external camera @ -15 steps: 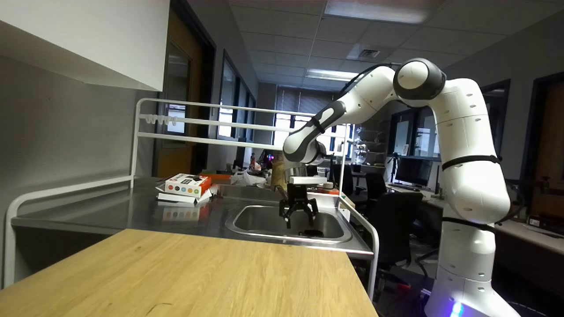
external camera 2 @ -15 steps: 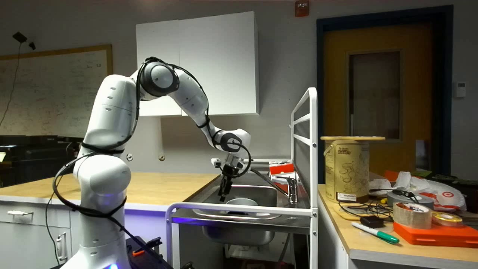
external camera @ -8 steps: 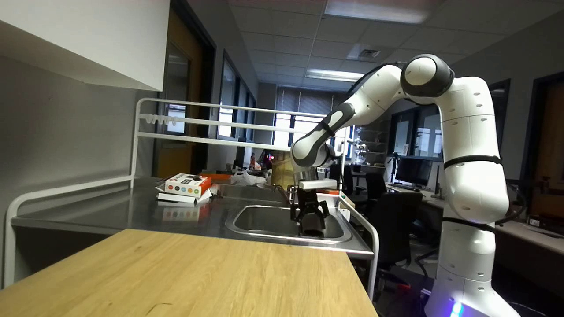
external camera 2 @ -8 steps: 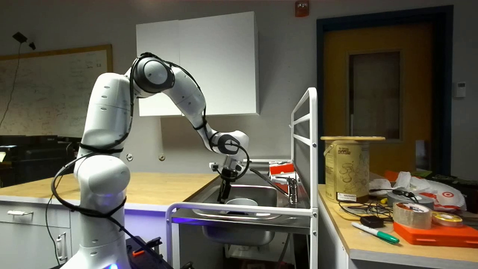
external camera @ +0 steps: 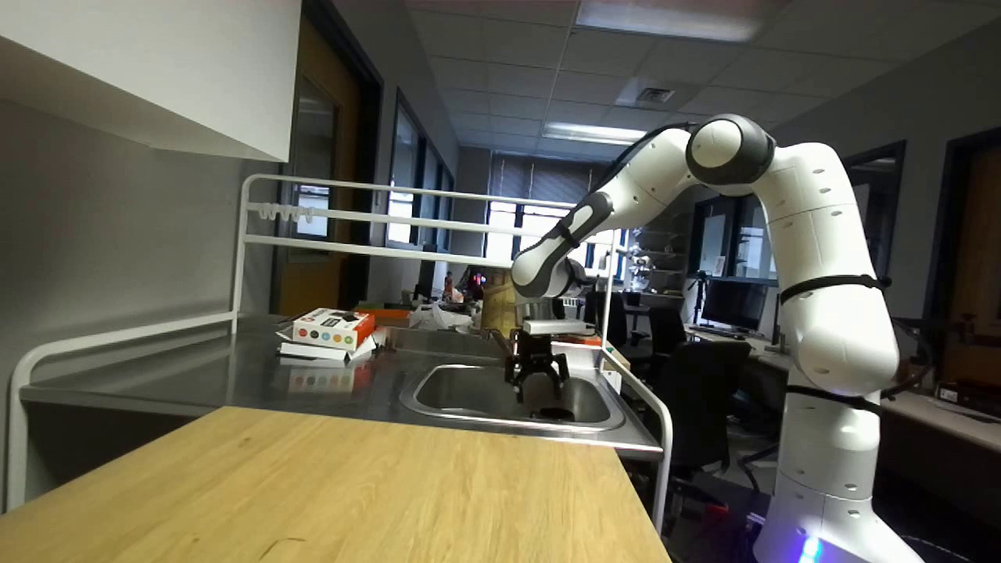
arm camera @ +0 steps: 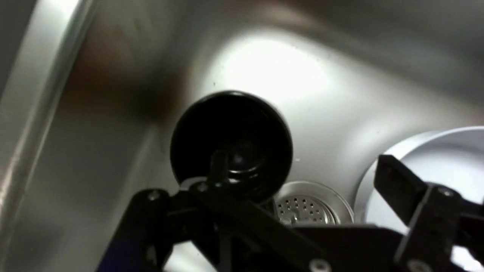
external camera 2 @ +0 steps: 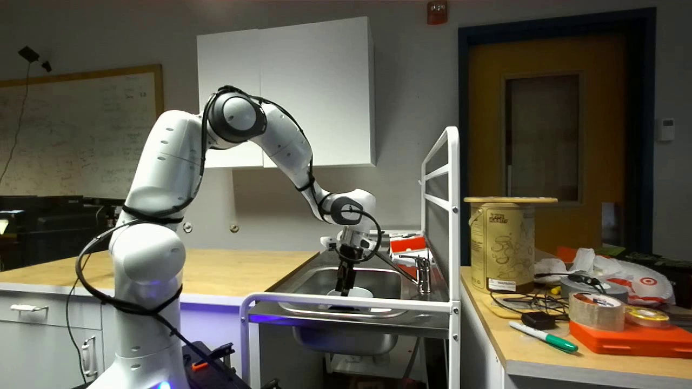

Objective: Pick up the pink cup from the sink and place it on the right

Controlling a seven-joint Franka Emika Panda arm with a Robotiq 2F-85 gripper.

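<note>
1. One cup (arm camera: 230, 128), black in the wrist view, stands in the sink (arm camera: 272, 68), its mouth up.
2. Just beside it is the drain strainer (arm camera: 302, 208); past that comes a pale bowl (arm camera: 461, 162), cut off at the edge of that view.
3. The jaws are released, standing wide apart: one jaw overlaps the cup's mouth, the opposite one the bowl. Whether either touches cannot be told.
4. In both exterior views the white arm (external camera 2: 162, 175) bends over and the jaws point down at the sink.
5. The sink is set into a steel table (external camera: 203, 375), with a faucet (external camera 2: 424, 278) at its side.
6. A box (external camera: 328, 330), white with an orange-red end, sits left of the sink in an exterior view.
</note>
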